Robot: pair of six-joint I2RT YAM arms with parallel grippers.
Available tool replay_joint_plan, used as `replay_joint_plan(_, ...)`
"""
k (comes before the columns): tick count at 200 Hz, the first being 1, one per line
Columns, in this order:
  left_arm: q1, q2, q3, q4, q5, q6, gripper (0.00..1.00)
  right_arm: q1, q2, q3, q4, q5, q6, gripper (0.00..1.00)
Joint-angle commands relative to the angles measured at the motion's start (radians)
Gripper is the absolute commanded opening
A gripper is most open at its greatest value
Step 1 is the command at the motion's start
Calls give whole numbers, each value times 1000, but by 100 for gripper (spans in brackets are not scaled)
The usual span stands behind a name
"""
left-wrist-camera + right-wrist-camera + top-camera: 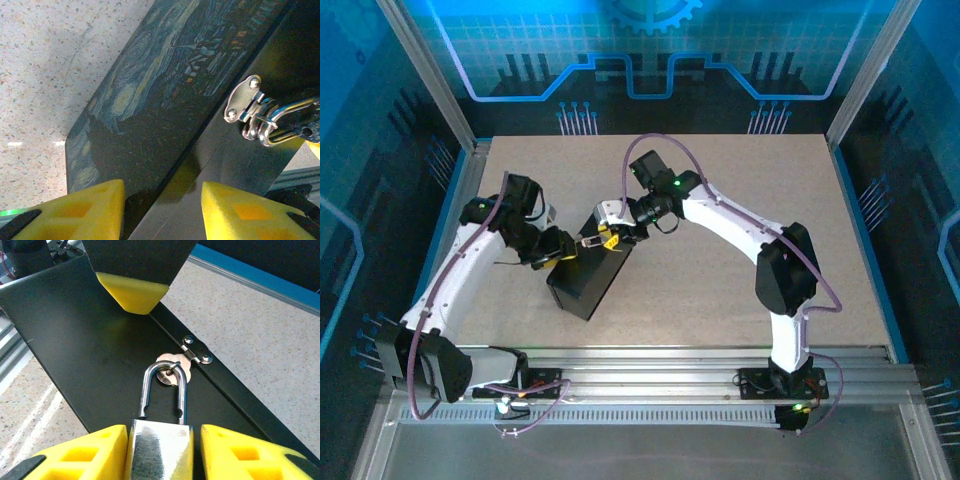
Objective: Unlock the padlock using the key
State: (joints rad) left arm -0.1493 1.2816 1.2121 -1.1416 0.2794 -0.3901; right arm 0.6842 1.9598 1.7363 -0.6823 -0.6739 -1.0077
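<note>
The padlock (161, 452) is a silvery block whose shackle (163, 382) runs through the hasp (196, 352) of the dark box (75, 335). The shackle's left leg stands out of the body. My right gripper (164, 428) is open and straddles the padlock body, with a narrow gap on the right side. My left gripper (162, 189) is open over the box (165, 95), one finger above the painted lid and one above the front face, near the hasp (242, 100) and shackle (282, 125). One left fingertip (132, 296) rests on the box. The key is hidden. From above, both grippers (565, 250) (603, 238) meet at the box (585, 285).
The box lies skewed on the speckled table (740, 180), left of centre. Aluminium rails (670, 365) run along the near edge by the arm bases. Frame posts and blue walls (880, 70) close off the sides and back.
</note>
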Motion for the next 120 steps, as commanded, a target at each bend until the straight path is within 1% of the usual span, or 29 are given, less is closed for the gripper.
replay_joint_plan(1, 8, -21, -22, 5, 30, 14, 45, -1, 40, 60, -121, -36, 21, 38)
replay_joint_plan(25, 8, -23, -24, 9, 35, 3, 45, -29, 65, 143, -186, -101, 147, 27)
replay_joint_plan(32, 8, -24, -22, 11, 36, -2, 45, -37, 67, 157, -189, -116, 201, 23)
replay_joint_plan(46, 8, -24, -22, 15, 44, -7, 44, -43, 54, 153, -174, -153, 295, 19)
replay_joint_plan(67, 7, -21, -25, 25, 57, -10, 43, -38, 0, 80, -73, -194, 440, 14)
replay_joint_plan(83, 8, -17, -29, 33, 71, -15, 42, -39, -44, 15, 55, -191, 610, 10)
replay_joint_plan(101, 7, -22, -38, 54, 96, -27, 41, -40, -59, -4, 124, -183, 771, 7)
replay_joint_plan(120, 4, -22, -43, 70, 114, -38, 40, -41, -57, -13, 179, -165, 916, 6)
